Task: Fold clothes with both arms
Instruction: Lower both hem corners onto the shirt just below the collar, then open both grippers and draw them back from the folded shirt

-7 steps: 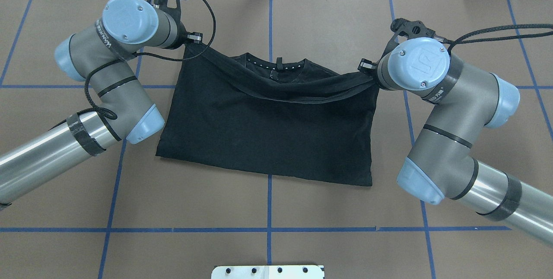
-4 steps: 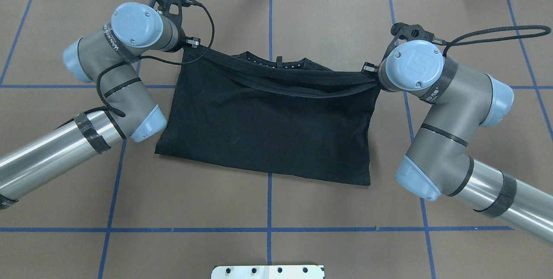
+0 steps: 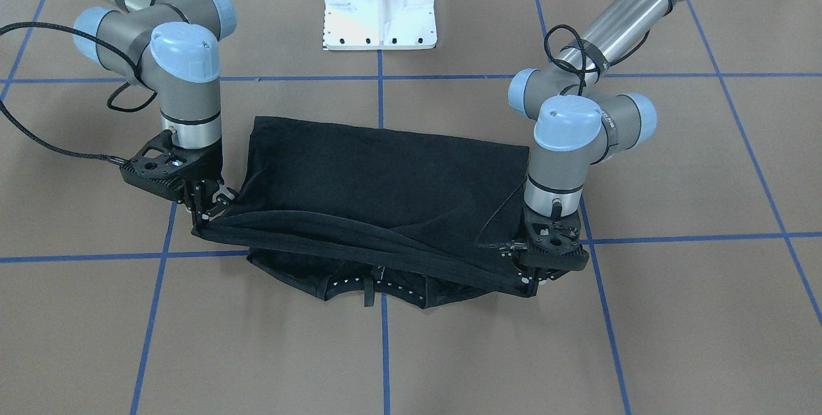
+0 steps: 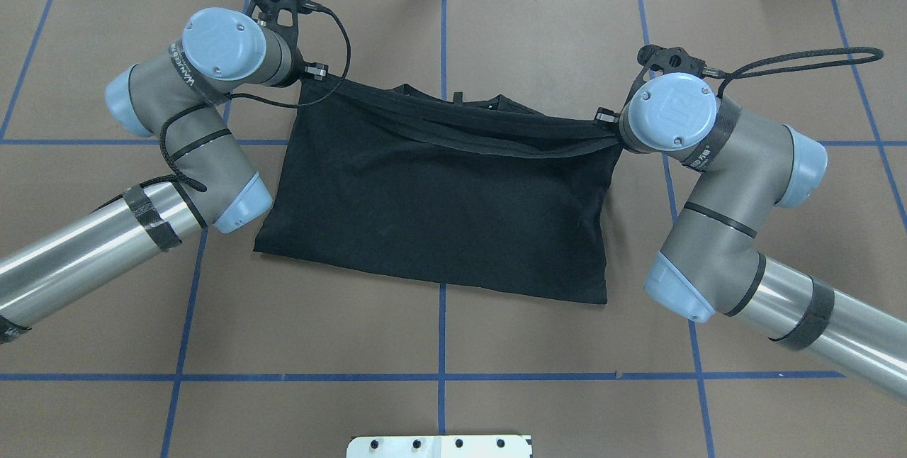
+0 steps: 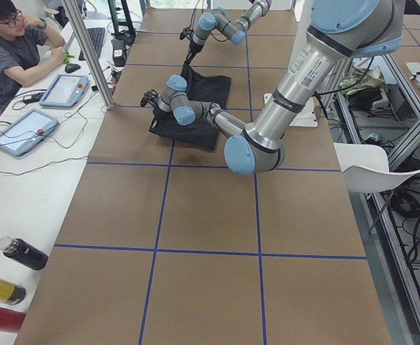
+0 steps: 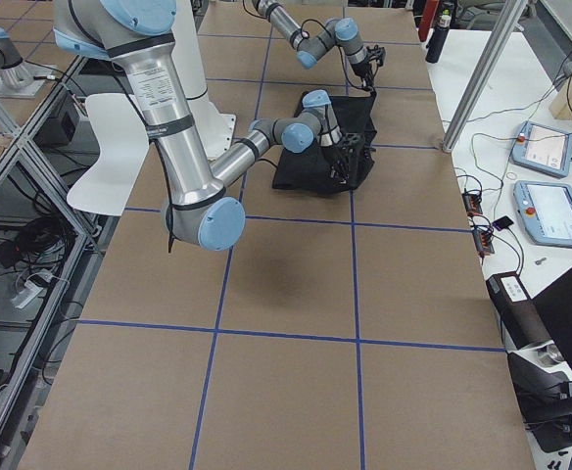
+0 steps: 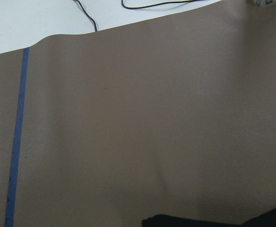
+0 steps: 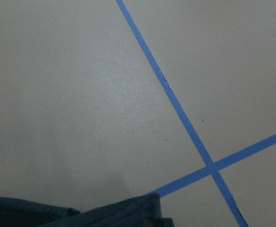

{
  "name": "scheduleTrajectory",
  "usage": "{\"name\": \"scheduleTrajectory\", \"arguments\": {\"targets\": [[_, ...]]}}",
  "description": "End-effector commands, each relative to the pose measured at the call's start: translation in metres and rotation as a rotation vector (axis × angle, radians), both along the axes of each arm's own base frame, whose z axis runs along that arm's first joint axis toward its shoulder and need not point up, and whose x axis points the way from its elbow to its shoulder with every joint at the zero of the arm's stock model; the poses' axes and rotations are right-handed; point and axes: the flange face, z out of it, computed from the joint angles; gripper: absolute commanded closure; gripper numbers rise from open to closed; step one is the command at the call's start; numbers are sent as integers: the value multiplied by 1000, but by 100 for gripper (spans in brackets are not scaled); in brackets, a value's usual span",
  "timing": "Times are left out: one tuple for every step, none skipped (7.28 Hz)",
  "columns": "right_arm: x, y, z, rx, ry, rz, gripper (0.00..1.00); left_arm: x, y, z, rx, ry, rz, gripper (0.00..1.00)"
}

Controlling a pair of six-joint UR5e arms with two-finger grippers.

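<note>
The black T-shirt (image 4: 439, 203) lies folded on the brown table, its print hidden. Both grippers hold its lifted edge stretched between them, just above the collar (image 3: 369, 286) at the far side. My left gripper (image 4: 310, 77) is shut on the edge's corner on the overhead view's left; in the front view it (image 3: 528, 280) is on the right. My right gripper (image 4: 608, 125) is shut on the other corner, seen in the front view (image 3: 204, 219) on the left. Each wrist view shows only a strip of dark cloth (image 7: 213, 221) (image 8: 81, 215) at its lower border.
The white mounting block (image 3: 380, 4) stands at the robot's side of the table. Blue tape lines (image 4: 442, 376) cross the brown surface. In the exterior left view an operator (image 5: 12, 43) sits at a side desk with tablets (image 5: 19, 133) and bottles (image 5: 23, 253).
Both grippers have lowered the held edge, so it now covers most of the collar.
</note>
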Motion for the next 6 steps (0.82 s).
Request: {"name": "scheduleTrajectory", "arguments": {"targets": [[5,-11,-17,44,-3,-29,0,-13,8,4,92,103,5,0],[20,-20,-29,61,-16,-78,0,-17,13,2,105,116,19,0],[41,-19,-44,59,-67,-137,0,-27,31,0,117,136,106,0],[54,-10,-52,70,-90,-155,0,-51,62,20,127,144,150,0],[59,-3,-55,82,-100,-163,0,-71,85,33,122,154,172,0],[62,-1,-61,91,-108,-161,0,-86,107,42,108,172,212,0]]}}
